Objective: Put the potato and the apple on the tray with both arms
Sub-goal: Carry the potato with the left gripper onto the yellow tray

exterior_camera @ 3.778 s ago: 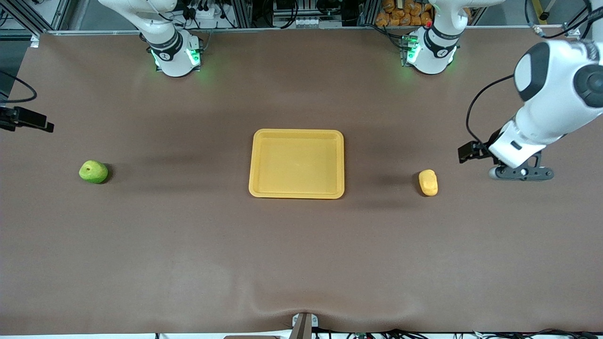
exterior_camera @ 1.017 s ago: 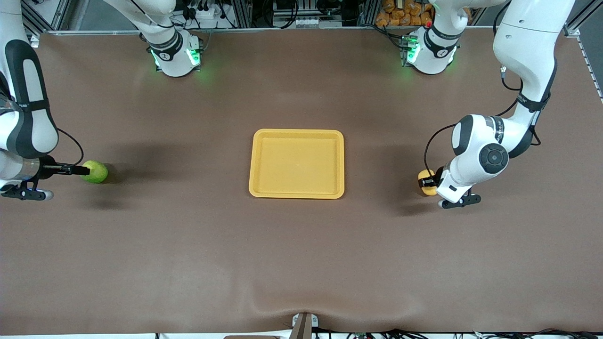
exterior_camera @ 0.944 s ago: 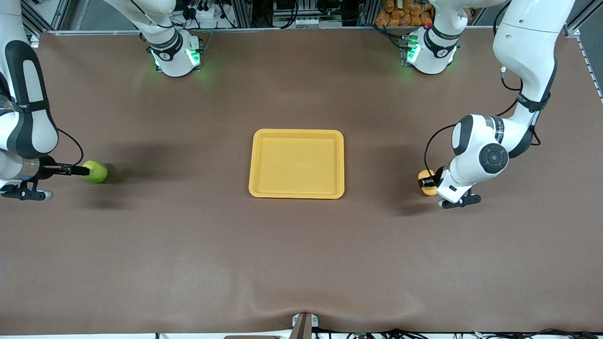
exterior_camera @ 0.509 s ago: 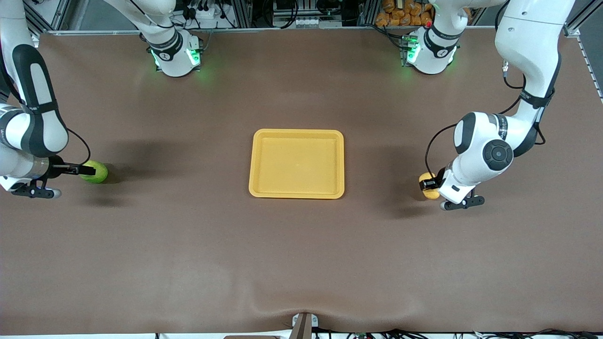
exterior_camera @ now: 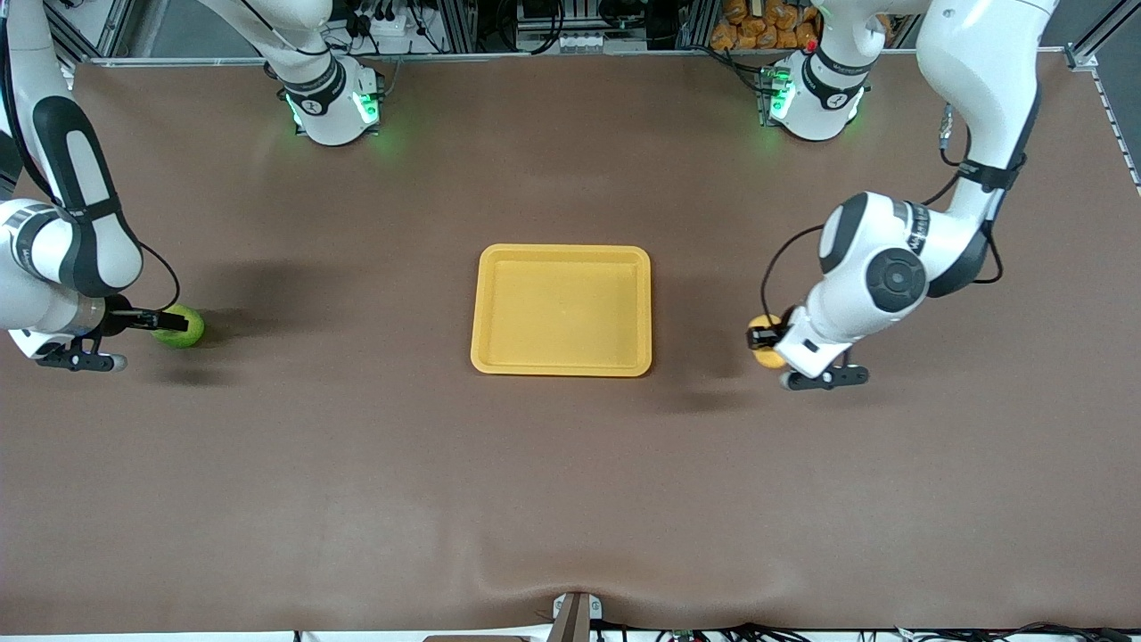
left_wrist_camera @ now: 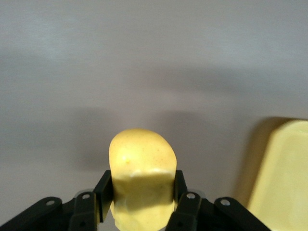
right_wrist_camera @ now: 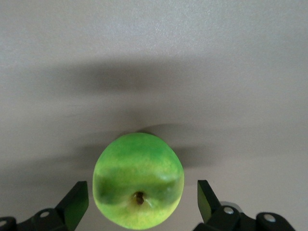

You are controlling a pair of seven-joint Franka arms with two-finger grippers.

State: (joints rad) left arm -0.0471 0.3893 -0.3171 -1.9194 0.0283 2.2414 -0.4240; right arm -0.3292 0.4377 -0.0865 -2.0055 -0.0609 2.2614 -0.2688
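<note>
The yellow-orange potato (exterior_camera: 765, 346) is clamped between my left gripper's (exterior_camera: 759, 340) fingers, well above the table, a short way from the tray's edge at the left arm's end. In the left wrist view the potato (left_wrist_camera: 141, 166) fills the shut gripper (left_wrist_camera: 141, 192), and a tray corner (left_wrist_camera: 284, 178) shows beside it. The green apple (exterior_camera: 181, 326) sits on the table toward the right arm's end. My right gripper (exterior_camera: 165, 322) is open with a finger on each side of the apple (right_wrist_camera: 138, 179), and a gap shows at each finger (right_wrist_camera: 77, 202). The yellow tray (exterior_camera: 562, 252) is empty at the table's middle.
The brown table has a metal bracket at the edge nearest the front camera. The two green-lit arm bases (exterior_camera: 330, 107) stand along the table's edge farthest from the front camera.
My left gripper has carried the potato a short way toward the tray. My right arm has come well down and across, with its gripper open around the apple, which has not moved.
</note>
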